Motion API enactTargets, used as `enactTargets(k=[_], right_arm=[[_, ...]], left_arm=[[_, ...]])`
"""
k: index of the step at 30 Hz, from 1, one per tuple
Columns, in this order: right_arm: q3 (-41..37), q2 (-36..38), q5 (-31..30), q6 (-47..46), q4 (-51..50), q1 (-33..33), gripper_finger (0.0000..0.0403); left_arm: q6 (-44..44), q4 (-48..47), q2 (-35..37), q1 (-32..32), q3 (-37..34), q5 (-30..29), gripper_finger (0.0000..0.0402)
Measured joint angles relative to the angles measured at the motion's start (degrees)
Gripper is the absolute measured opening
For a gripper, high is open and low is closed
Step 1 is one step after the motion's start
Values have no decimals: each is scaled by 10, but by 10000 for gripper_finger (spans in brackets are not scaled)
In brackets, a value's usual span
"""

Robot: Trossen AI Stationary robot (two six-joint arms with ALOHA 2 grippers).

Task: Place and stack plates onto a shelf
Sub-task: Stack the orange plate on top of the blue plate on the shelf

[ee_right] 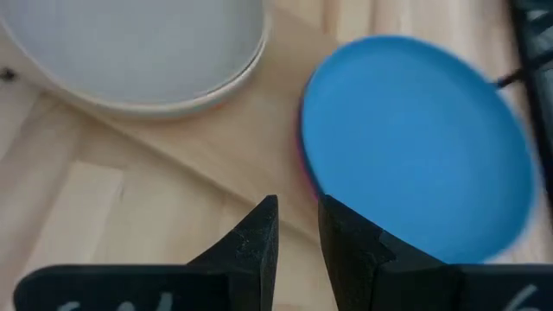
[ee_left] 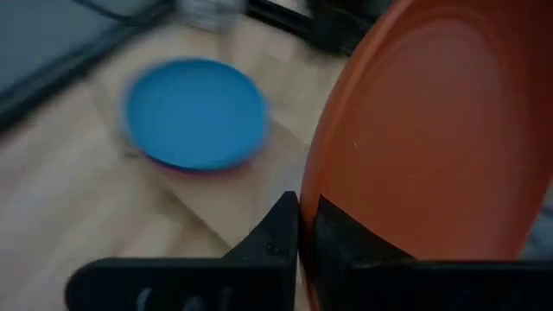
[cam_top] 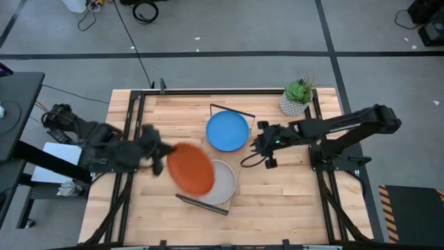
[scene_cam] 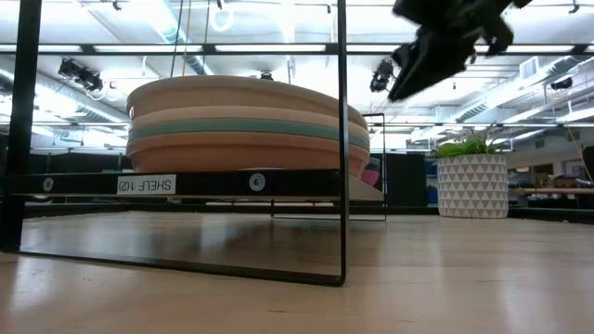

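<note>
Holding the round orange-red matte plate (cam_top: 189,169) clamped by its rim, the left gripper (cam_top: 158,158) carries it tilted above the near stack, whose top is a grey round plate (cam_top: 223,182) on the light wooden shelf (ee_left: 242,194). That stack lies just beyond and below the gripper. The right gripper (ee_right: 298,226), part open and empty, moves beside the blue round plate (cam_top: 227,130) stack.

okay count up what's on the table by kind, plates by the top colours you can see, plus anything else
Orange-red plate, in the left gripper: 1
Blue plate: 1
Grey plate: 1
Magenta plate, just an edge under the blue: 1
Shelf: 1
Potted plant: 1
Total: 6; the stacks hide further plates.
</note>
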State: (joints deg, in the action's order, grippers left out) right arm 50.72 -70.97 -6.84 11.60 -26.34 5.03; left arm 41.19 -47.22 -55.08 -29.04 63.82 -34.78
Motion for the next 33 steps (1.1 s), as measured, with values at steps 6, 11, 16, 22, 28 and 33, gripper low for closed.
enactTargets(k=[6,11,16,22,28,33], right_arm=[[0,85,-12,-36,-12,0,91],[0,113,-30,-65,-36,0,91],[0,110,-25,-76,-46,1,91],[0,90,-22,-75,-44,5,91],[0,79,-21,-67,-36,5,91],[0,79,-21,-65,-33,5,91]], left_arm=[[-38,7,-41,165,0,23,19],[-90,41,-99,267,0,112,19],[-119,61,-162,364,0,204,22],[-84,82,-234,472,0,329,19],[-57,111,-303,535,0,437,22],[-39,170,-341,558,0,472,23]])
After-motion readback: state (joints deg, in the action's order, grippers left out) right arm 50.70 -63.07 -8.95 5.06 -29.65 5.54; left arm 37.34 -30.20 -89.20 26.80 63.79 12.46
